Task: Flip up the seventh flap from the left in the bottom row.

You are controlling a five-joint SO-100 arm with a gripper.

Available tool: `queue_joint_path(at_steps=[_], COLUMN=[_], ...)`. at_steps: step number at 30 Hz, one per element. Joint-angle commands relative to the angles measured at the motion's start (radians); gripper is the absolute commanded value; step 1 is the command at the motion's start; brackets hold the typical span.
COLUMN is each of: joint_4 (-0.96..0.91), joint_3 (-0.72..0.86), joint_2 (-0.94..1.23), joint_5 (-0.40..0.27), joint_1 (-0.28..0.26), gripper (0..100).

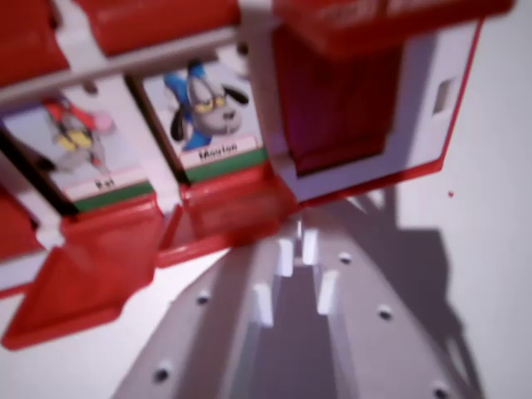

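Gripper (299,249) at lower centre, fingers nearly together, holding nothing; target flap (332,108) stands closed upper right, beside raised dog card (208,112). Risk: blurred approach, tip slips under board edge (366,183), lifts frame instead

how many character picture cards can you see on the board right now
2. One card with a red and yellow figure is at the wrist view's left; one with a blue-eared dog-like figure is right of it. The picture is blurred and cropped, so others may be hidden.
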Motion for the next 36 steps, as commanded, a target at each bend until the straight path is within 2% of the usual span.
queue_joint_path(at_steps=[1, 20, 36], joint_4=[-0.035, -0.060, 0.032], joint_3=[-0.141, -0.318, -0.235], joint_2=[0.005, -0.135, 0.043], joint_5=[0.023, 0.067, 0.066], joint_1=[-0.017, -0.051, -0.058], gripper=[0, 0, 0])
